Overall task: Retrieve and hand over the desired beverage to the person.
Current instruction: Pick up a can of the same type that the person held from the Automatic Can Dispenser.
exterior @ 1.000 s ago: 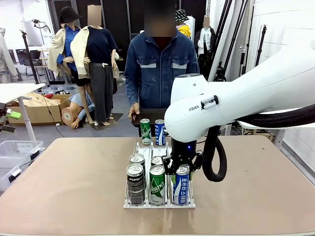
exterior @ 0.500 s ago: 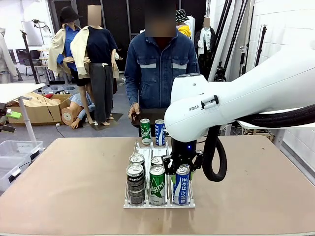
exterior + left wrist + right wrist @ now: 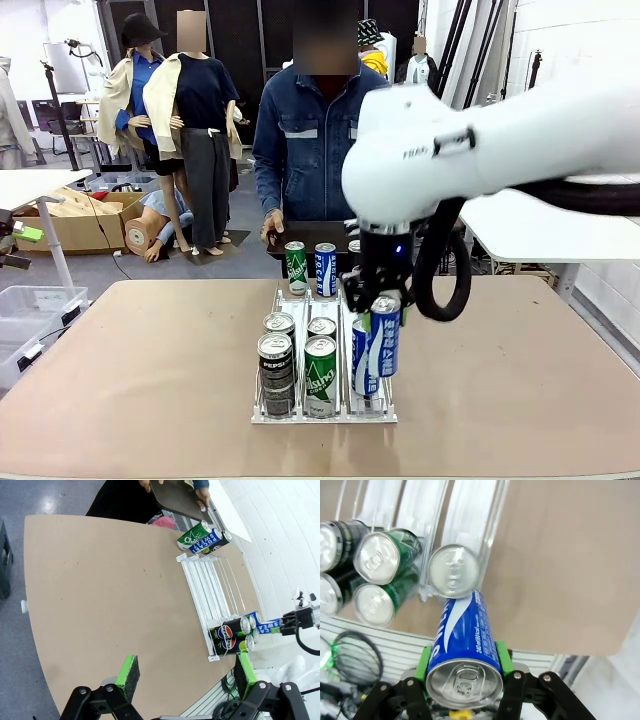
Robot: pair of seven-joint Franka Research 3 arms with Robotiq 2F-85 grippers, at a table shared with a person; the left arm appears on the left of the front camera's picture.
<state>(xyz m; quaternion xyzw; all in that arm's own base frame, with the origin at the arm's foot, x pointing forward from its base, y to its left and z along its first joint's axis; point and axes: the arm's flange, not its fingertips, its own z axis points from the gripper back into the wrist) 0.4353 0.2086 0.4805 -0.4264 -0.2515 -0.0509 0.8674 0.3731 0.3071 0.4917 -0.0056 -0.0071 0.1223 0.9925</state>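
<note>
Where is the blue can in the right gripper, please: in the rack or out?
Out: the right gripper holds the blue can up above the rack, over another can's top.

**A:** Entry one, the rack?

**B:** Centre of the counter, with its lanes running away toward the person at the far side.

**A:** Contents?

**B:** Left-lane pair at the near end, one behind the other. Middle-lane pair likewise. Right-lane can at the near end. Far-end pair side by side.

**A:** Anything off the rack?

**B:** Raised can, in the right pincer, above the rack's near right corner and just beside the right-lane can.
</note>
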